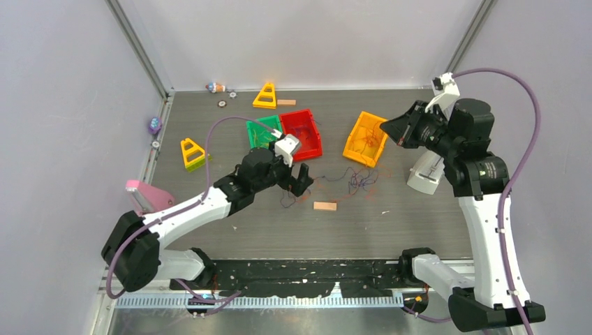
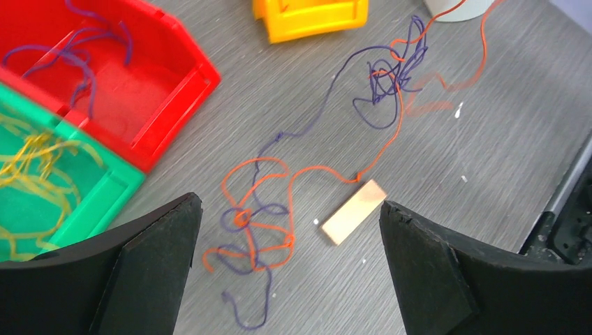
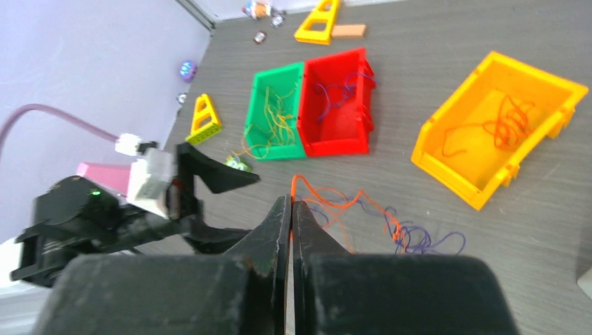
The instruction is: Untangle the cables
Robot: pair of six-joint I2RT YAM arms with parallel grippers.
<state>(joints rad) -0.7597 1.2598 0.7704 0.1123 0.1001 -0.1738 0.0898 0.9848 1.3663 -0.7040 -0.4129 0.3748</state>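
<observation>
1. Grey, faintly streaked table [image 1: 419,223] is seen whole only in the top view. There the left gripper [image 1: 297,183] is held low over the middle, and the right gripper [image 1: 384,129] is raised just beside the yellow bin [image 1: 355,135].
2. Loose cables [image 2: 255,234] are resolved best in the left wrist view. They are hair-thin orange and purple strands, looped into a near knot and a second knot [image 2: 387,80] farther off, with single strands linking the two.
3. Bin contents are shown together only in the right wrist view: yellow strands in the green bin [image 3: 272,151], purple in the red bin [image 3: 335,146] touching it, orange in the yellow bin.
4. Bins are noted as glossy moulded plastic, open-topped and box-shaped. A pale, flat, rectangular wooden block [image 2: 352,211] is noted on the table. Gripper fingers [image 2: 146,272] are matte black and wedge-shaped.
5. Left gripper is found spread wide. The near knot is framed between its fingers, on the table below them, and is touched by neither. The block lies just beside that knot, toward the right-hand finger.
6. Right gripper is found closed tip to tip. An orange cable [image 3: 307,188] is seen running up from the table to the tips and appears pinched there. In the left wrist view an orange strand is seen rising, blurred, past the second knot.
</observation>
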